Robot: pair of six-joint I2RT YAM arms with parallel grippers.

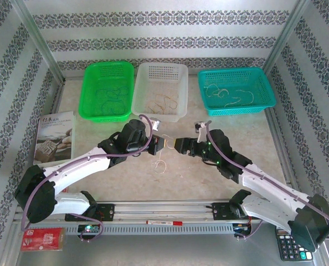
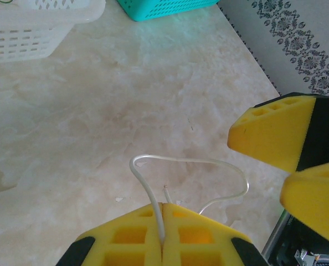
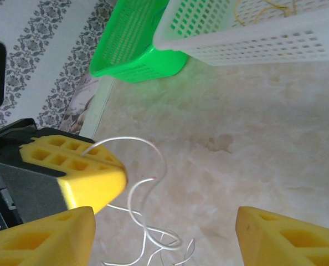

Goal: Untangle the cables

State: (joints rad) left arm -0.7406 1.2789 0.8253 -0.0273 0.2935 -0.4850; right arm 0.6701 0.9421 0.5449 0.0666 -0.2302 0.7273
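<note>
At the far left of the top view you have a printed booklet [image 1: 55,138] lying on the pale marbled tabletop [image 1: 253,138], with a red packet [image 1: 41,239] below it in the lower left corner. Across the upper part of that frame stand three perforated plastic baskets, each with thin curly strands in it: a green basket [image 1: 108,90], a white basket [image 1: 160,91] and a teal basket [image 1: 236,90].

In the centre, your left pincer [image 1: 160,144] is clamped on a thin white wire strand [image 2: 192,162]. The left wrist view shows the strand pinched between the pincer's yellow fingers [image 2: 131,238] at the bottom edge, looping up and then right over the tabletop. Just below the pincers in the top view, the rest of the cables [image 1: 161,165] lie as a small wispy curl on the tabletop.

Right of the strand, your right pincer [image 1: 178,146] faces the left one with its jaws apart. In the right wrist view the strand curls down between them, ungripped. A dark calculator [image 1: 291,245] sits in the lower right corner.
</note>
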